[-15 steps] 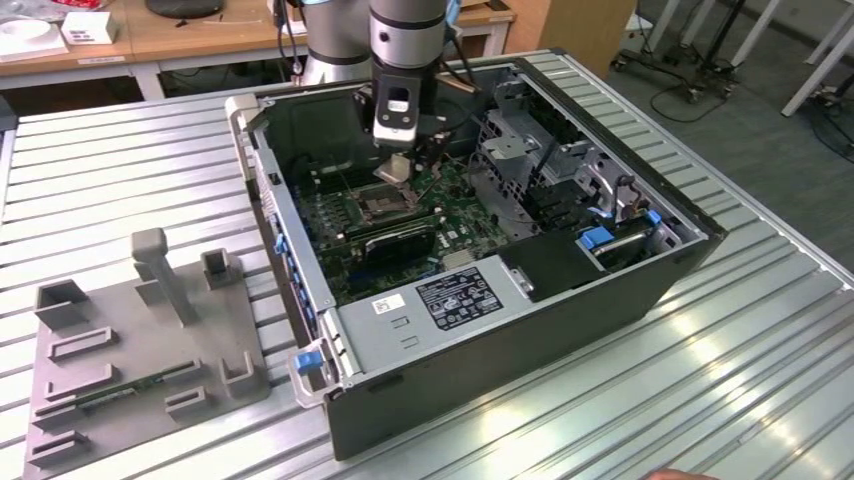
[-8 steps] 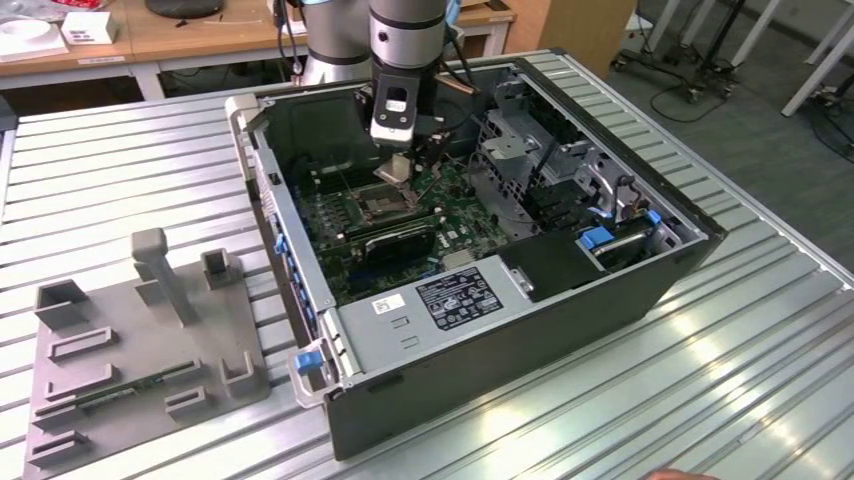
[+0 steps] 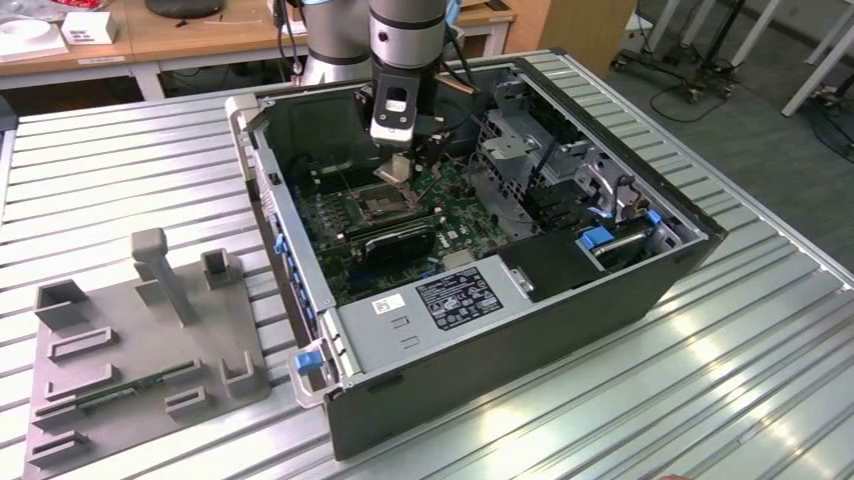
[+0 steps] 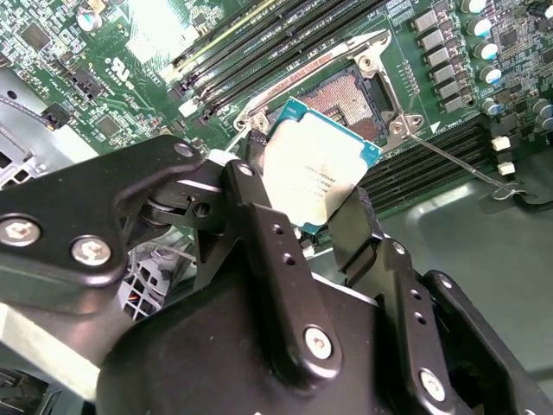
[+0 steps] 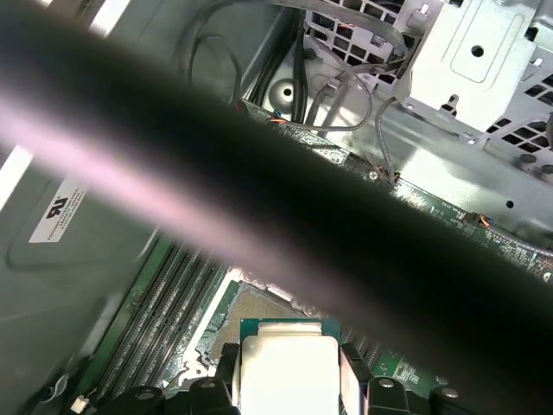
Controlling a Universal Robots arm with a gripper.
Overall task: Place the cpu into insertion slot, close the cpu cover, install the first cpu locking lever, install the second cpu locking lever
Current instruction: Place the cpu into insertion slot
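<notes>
cpu (image 4: 315,169) above insertion slot (image 4: 346,97)

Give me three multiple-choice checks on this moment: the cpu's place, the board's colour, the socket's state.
1. Where is the cpu?
A. on the metal table
B. between the fingers of the gripper
C. on the grey rack

2. What colour is the board around the insertion slot?
A. red
B. white
C. green

3. What state is the insertion slot in?
A. open and empty
B. holding the cpu
C. covered over

Answers: 1 B, both wrist views show it clamped between the fingers; 2 C, the circuit surface is green; 3 A, its bare contact field shows.
</notes>
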